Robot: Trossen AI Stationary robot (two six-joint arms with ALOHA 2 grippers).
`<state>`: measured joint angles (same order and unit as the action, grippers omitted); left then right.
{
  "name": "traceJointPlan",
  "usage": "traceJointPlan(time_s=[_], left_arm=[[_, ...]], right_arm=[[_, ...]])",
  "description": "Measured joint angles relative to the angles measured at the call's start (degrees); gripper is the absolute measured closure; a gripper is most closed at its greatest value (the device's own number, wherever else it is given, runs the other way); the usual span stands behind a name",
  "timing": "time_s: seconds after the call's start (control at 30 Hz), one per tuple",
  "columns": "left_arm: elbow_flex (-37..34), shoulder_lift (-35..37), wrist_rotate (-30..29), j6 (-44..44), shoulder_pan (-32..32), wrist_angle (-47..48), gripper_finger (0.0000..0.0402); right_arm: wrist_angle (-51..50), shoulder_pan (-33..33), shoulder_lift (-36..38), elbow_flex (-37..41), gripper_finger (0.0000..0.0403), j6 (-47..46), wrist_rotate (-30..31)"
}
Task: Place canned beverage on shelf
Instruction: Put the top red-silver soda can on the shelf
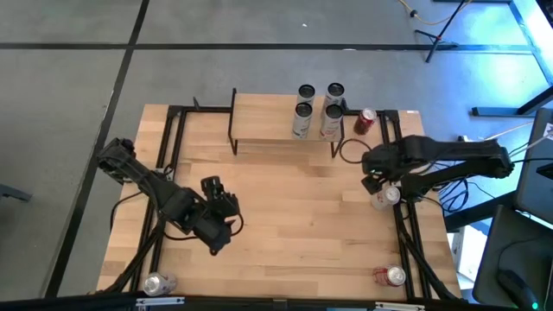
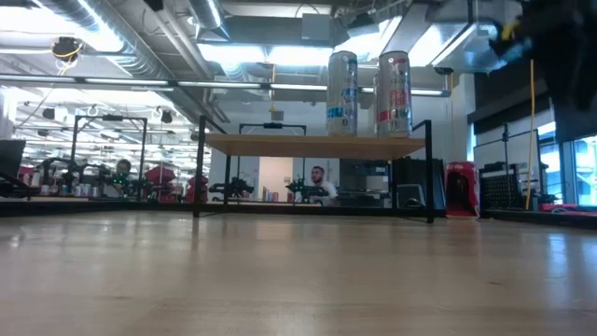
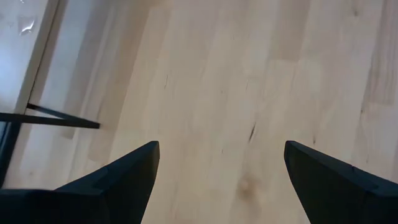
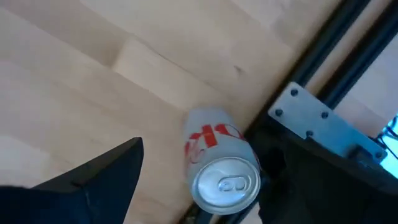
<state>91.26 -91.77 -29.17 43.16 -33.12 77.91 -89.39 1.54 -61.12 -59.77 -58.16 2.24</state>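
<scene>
Wood table [image 1: 285, 216], right gripper [image 1: 378, 183] open over silver can [image 4: 221, 168], 4 cans on shelf [image 1: 263, 130]

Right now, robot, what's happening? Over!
Right gripper open over a silver can at table edge. Left gripper open, empty. Shelf holds four cans. Nothing blocking.

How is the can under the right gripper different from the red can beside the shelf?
The can under the right gripper is silver with red marks; the red can is red all over. The silver can stands on the table's right edge, the red can by the shelf. Both stand upright on the table, off the shelf.
</scene>
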Motion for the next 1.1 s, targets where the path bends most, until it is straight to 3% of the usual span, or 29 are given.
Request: traceJointPlan(time_s=[0.3, 0.5, 0.87, 1.1], left_arm=[[-0.46, 0.0, -0.2, -0.16, -0.04, -2.58, 0.0069], [-0.46, 0.0, -2.19, -0.68, -0.07, -2.71, 0.0069], [-0.46, 0.0, -3.32, -1.69, 0.07, -4.49, 0.0069], [-0.46, -0.02, -2.98, -5.27, -0.39, -5.71, 0.0069]], right_arm=[[1.41, -0.07, -0.81, 11.23, 0.0027, -1.04, -7.11], [4.95, -0.04, -2.46, 12.63, 0.0037, 0.88, -10.91], [7.63, 0.33, -6.74, 12.34, 0.0151, 2.91, -12.37], [12.78, 2.64, -7.11, 6.72, 0.0179, 5.57, -10.58]])
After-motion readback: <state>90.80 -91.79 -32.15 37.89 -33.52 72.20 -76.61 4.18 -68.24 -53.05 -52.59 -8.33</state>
